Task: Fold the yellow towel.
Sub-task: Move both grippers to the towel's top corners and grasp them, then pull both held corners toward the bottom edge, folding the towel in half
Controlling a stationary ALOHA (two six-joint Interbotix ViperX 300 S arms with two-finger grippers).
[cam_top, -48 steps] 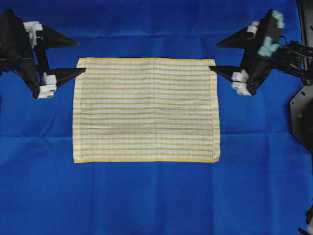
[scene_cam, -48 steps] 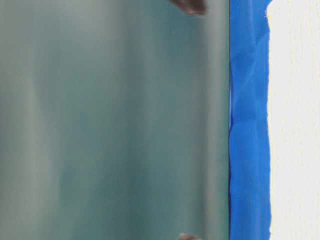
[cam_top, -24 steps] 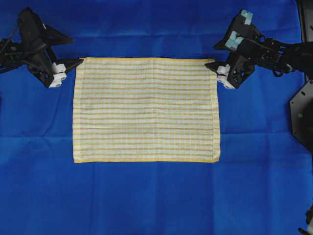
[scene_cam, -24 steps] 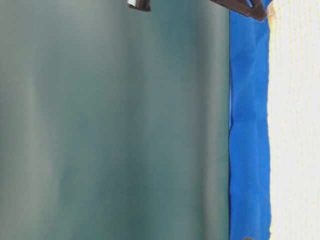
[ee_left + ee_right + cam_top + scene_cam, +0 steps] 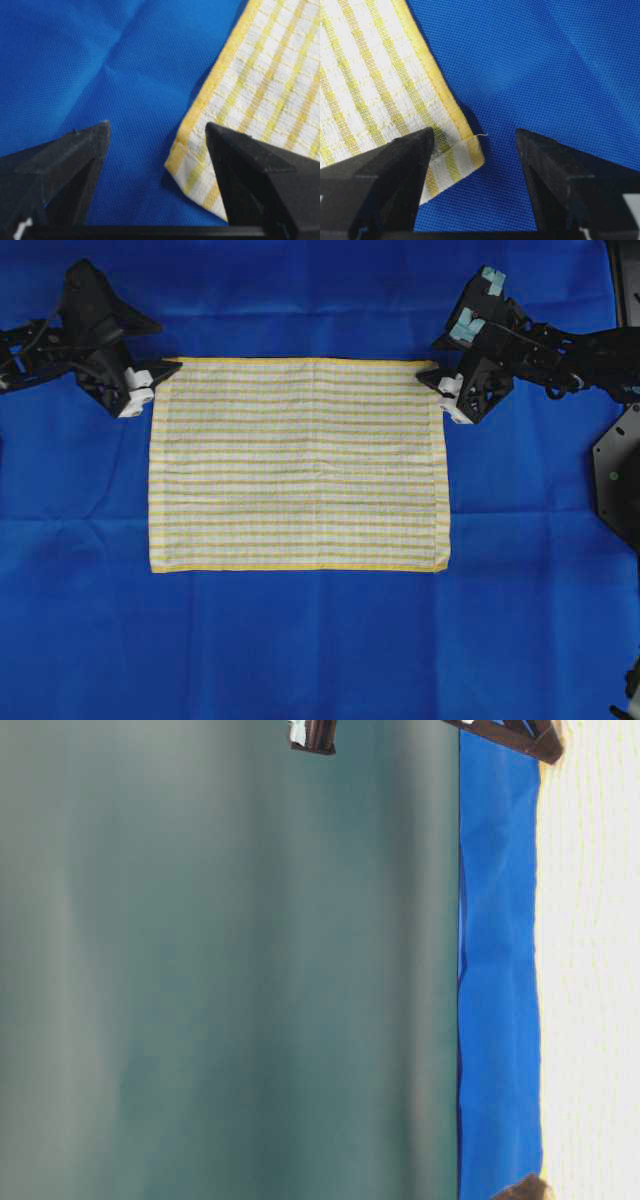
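- Thin yellow-and-white checked towel (image 5: 298,465): flat on plain blue cloth (image 5: 300,660); fold not begun.
- Left gripper (image 5: 157,137), right gripper (image 5: 474,140): jaws apart, empty, each straddling a far corner.
- Next: pinch both corners.

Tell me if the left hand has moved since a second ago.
Yes. The left hand has moved up the overhead view and closer to the yellow towel's top-left corner.

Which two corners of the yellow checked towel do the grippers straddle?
The two top corners of the thin yellow-checked towel in the overhead view; the bottom two lie unattended on the blue cloth.
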